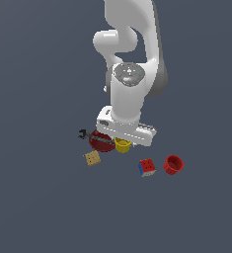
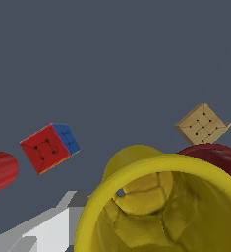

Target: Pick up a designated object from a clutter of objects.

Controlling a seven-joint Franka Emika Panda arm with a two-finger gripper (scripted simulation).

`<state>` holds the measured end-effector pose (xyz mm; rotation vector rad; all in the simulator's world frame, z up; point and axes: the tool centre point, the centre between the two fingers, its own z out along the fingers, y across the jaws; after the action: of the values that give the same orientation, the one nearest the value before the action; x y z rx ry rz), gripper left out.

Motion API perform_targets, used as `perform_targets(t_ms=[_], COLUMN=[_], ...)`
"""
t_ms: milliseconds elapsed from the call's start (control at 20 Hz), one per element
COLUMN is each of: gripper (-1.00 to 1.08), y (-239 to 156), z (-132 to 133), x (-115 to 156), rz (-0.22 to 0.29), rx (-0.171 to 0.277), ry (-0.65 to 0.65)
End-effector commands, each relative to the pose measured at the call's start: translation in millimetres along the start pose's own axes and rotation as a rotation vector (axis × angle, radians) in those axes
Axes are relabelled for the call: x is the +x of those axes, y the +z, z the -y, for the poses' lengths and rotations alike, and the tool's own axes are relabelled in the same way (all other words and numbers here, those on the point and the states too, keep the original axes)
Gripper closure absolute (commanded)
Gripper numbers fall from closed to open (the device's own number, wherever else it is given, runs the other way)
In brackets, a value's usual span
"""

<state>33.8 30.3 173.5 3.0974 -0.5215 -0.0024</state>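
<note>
While the arm hangs low over the clutter, the yellow cup [image 1: 123,145] sits right under the gripper [image 1: 123,139], touching or just beside the red plate [image 1: 100,142] on the exterior view's left. Wrist view: cup [image 2: 158,206] fills the lower right of the frame, mouth open toward the cam, hollow inside, rim thin and flared, w/ one gripper finger [image 2: 43,229] showing beside its outer wall. Other finger is out of view, so can't tell how wide the gripper is or whether it has hold of the cup.

Handling, as a guess: small, light, stiff thin-walled shell; smooth and tapered, so prob. slippery and apt to squirt out of a squeeze on the outside. Best hold looks like pinching the wall at the rim, one finger inside, one outside, or across the body low down where it's narrower.

Nearby: black wrench [image 1: 90,136] across the plate, tan block [image 1: 92,158], puzzle cube [image 1: 146,167] and red cup [image 1: 173,164] well apart on the counter. Purple cup not visible.
</note>
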Motion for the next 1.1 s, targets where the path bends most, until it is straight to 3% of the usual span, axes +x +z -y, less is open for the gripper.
perform_targets(t_ms=[0,1050], gripper=[1.08,1.08], y=[-21.7,-214.2], z=[7.9,82.0], x=[-15.0,-146.6], rz=[-0.002,-0.003], rx=[0.0,-0.002], ry=[0.0,0.0])
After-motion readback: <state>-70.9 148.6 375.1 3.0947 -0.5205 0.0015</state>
